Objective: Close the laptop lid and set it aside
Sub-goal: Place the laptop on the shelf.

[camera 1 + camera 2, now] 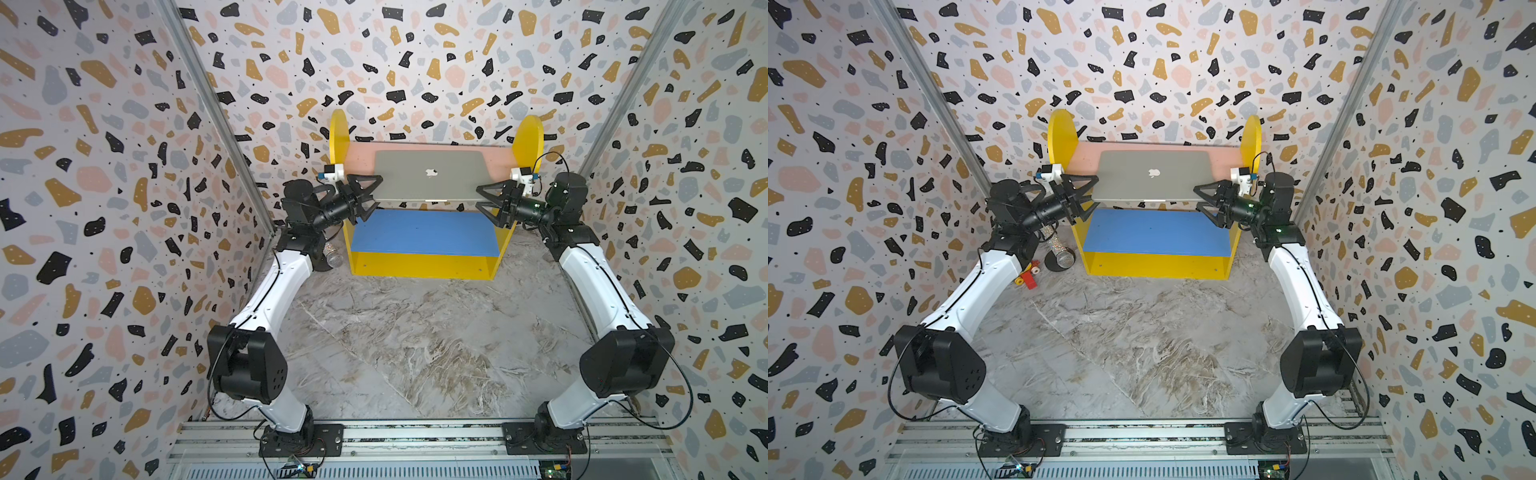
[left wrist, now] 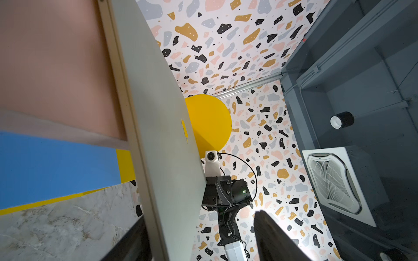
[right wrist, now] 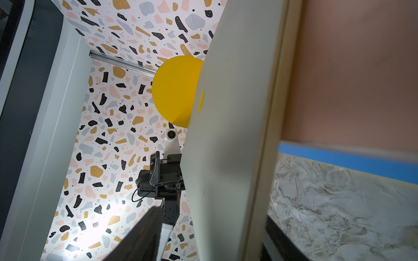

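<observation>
Closed thin silver-grey metal laptop (image 1: 430, 176), likely stiff, slick and heavy, is best held by its 2 short edges, which spread left gripper (image 1: 376, 192) and right gripper (image 1: 482, 197) straddle.

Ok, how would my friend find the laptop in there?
Look at the yellow shelf unit against the back wall. On its pink top shelf lies the thin silver-grey laptop, closed. It's the only flat grey thing, with a white apple logo.
</observation>
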Available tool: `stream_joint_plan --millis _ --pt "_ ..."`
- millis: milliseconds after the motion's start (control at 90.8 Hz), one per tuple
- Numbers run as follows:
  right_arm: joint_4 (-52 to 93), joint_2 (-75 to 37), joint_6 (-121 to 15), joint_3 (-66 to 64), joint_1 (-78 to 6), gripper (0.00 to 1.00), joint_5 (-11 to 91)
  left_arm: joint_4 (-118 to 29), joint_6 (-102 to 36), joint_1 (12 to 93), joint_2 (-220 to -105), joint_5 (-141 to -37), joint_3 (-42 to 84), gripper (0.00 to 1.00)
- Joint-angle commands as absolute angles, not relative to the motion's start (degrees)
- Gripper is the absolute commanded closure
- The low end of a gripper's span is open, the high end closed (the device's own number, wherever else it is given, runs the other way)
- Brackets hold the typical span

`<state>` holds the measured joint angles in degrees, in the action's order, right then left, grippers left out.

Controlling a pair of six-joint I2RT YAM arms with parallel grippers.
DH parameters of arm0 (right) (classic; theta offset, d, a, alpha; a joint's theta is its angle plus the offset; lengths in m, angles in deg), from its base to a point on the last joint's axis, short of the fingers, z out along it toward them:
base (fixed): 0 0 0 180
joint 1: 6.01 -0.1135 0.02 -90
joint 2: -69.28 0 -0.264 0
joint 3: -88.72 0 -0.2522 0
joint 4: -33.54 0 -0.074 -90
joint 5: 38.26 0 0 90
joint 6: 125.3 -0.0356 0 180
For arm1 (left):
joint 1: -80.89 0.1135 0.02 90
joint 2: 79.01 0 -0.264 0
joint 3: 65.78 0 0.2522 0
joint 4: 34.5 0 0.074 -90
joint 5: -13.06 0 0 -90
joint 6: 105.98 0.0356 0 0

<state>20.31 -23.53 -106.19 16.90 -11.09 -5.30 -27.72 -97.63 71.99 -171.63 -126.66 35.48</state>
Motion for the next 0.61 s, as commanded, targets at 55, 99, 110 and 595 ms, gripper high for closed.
stream_joint_plan --millis 55,99,110,595 --pt "20.0 -19.2 -104.5 15.9 -10.5 0.34 -4.8 -27.4 -94.4 72.5 -168.1 -128.1 34.1 0.29" --pt "19.7 -18.6 -104.3 15.4 -10.5 0.34 -4.8 -27.6 -94.3 72.6 -167.7 -128.2 33.7 0.29" --pt "19.7 -18.5 -104.2 15.3 -10.5 0.34 -4.8 -27.7 -94.2 72.6 -167.6 -128.2 33.7 0.29" --pt "12.4 -12.5 -99.5 10.4 -10.5 0.46 -3.4 -36.5 -87.2 72.9 -160.3 -126.0 29.3 0.37"
